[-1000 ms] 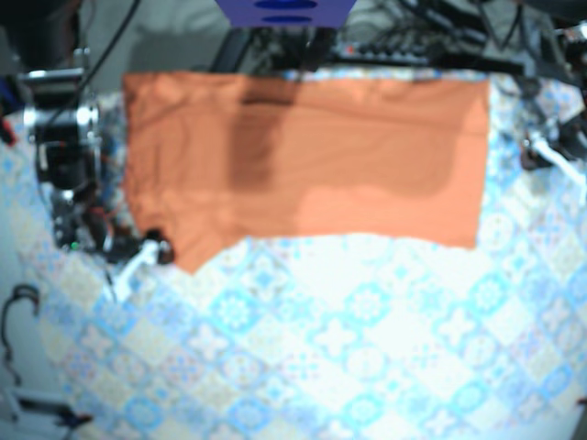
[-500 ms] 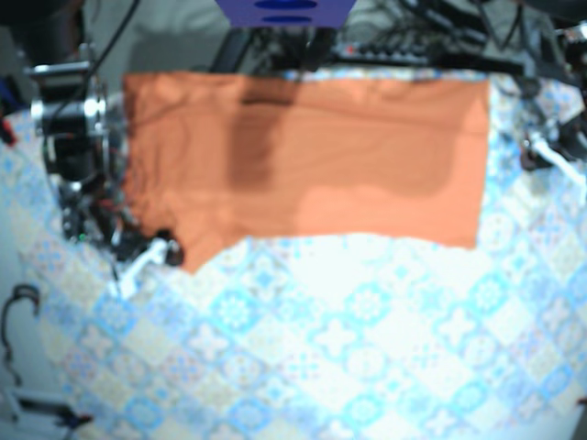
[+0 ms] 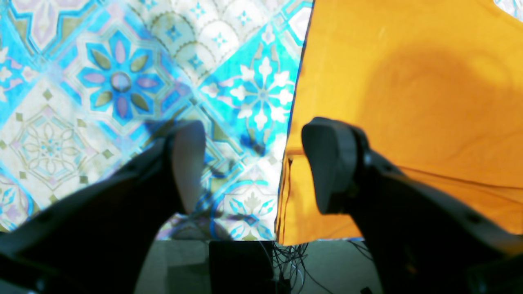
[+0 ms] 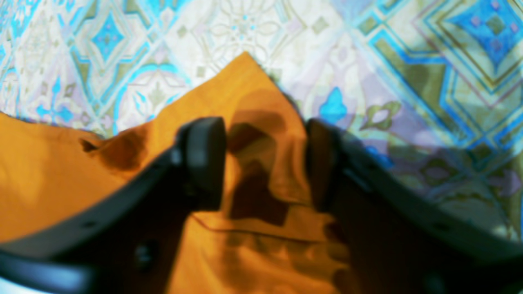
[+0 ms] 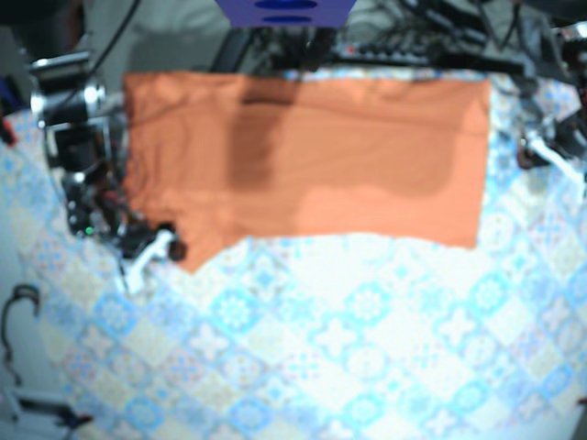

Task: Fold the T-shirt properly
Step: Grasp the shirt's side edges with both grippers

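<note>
The orange T-shirt lies flat across the far half of the table, with a pointed corner at its lower left. My right gripper sits at that corner. In the right wrist view the right gripper is open, its fingers astride the corner of the T-shirt. My left gripper hovers by the shirt's right edge. In the left wrist view the left gripper is open, one finger over the T-shirt and the other over bare cloth.
A blue and white patterned tablecloth covers the table. Cables and equipment crowd the far edge, with a blue object above. Beyond the table edge, a dark box with cables shows in the left wrist view.
My right gripper has shifted slightly rightward and toward the shirt's lower-left corner. The left arm and the shirt have not visibly moved.
</note>
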Robot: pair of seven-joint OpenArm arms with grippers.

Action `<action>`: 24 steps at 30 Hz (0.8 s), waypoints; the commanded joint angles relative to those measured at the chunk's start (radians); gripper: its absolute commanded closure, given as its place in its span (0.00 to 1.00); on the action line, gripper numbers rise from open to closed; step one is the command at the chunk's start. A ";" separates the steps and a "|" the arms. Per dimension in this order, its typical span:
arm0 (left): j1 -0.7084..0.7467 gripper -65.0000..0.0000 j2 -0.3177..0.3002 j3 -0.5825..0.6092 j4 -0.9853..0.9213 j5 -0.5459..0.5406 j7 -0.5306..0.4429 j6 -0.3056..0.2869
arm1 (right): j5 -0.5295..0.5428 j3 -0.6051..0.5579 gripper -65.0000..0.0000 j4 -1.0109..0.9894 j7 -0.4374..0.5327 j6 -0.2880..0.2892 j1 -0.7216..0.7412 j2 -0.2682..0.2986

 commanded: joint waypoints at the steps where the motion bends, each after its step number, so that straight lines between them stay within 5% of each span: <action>1: -0.003 0.39 -0.015 -0.008 0.015 -0.008 -0.013 -0.004 | -0.062 -0.023 0.66 -0.023 -0.185 0.016 -0.043 -0.027; 5: -0.003 0.39 -0.009 -0.008 0.015 -0.010 -0.013 -0.004 | -0.064 -0.054 0.94 -0.023 -0.183 0.016 -0.043 -0.027; 7: -0.005 0.39 -0.007 -0.007 0.015 -0.010 -0.009 -0.004 | -0.064 -0.097 1.00 -0.023 -0.182 0.013 -0.040 -0.027; 17: -0.134 0.38 0.005 -0.010 -0.043 -0.182 0.047 -0.004 | -0.064 -0.129 1.00 -0.023 -0.151 -0.027 -0.041 -0.027; 24: -0.371 0.38 0.006 -0.010 -0.439 -0.284 0.070 -0.004 | -0.064 -0.129 1.00 -0.023 -0.156 -0.027 -0.041 -0.027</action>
